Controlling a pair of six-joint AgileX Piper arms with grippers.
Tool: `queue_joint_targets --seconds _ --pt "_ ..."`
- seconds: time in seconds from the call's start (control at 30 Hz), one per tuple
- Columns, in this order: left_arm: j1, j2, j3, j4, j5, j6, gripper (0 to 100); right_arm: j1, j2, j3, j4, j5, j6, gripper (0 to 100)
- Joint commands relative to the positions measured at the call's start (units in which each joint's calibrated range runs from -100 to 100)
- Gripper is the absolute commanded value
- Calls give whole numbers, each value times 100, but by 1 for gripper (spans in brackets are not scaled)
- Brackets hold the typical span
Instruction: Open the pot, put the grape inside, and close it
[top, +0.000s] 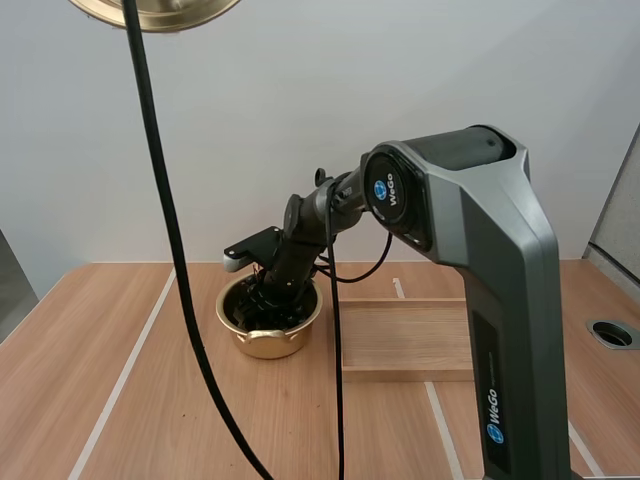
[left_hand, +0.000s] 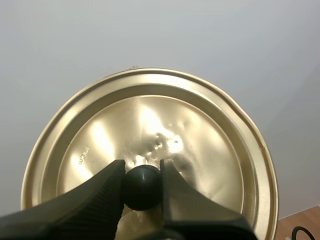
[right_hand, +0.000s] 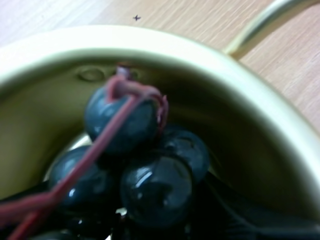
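The gold pot stands open on the table, left of the middle. My right gripper reaches down into it from the right. In the right wrist view a bunch of dark grapes with a red stem lies inside the pot, close under the camera. The gold lid hangs high in the air, and its edge shows above the left side of the table. My left gripper is shut on the lid's black knob, one finger on each side.
A wooden tray lies just right of the pot, under my right arm. A round hole is set in the table at the far right. White lines run across the wooden tabletop.
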Motion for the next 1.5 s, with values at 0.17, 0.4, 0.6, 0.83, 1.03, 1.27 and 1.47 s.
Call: queue_joint_targets --seconds 0.17,0.4,0.6,0.83,1.03,1.27,1.47 --pt "5 17 -36 -60 -21 -21 0 -46 -281 166 -245 472 20 100" --pt "5 17 -36 -60 -21 -21 0 -46 -383 166 -245 481 20 100" --pt "5 17 -36 -60 -16 -21 0 -46 -624 166 -245 548 20 100" --pt "5 17 -36 -60 42 -21 0 -46 -948 166 -167 586 20 100" --pt "5 17 -36 -60 49 -21 0 -46 -1280 166 -53 586 20 100" --pt "5 17 -36 -60 49 -21 0 -46 -1736 166 108 670 20 100" --pt "5 17 -36 -60 49 -21 0 -46 -2438 166 97 650 20 100"
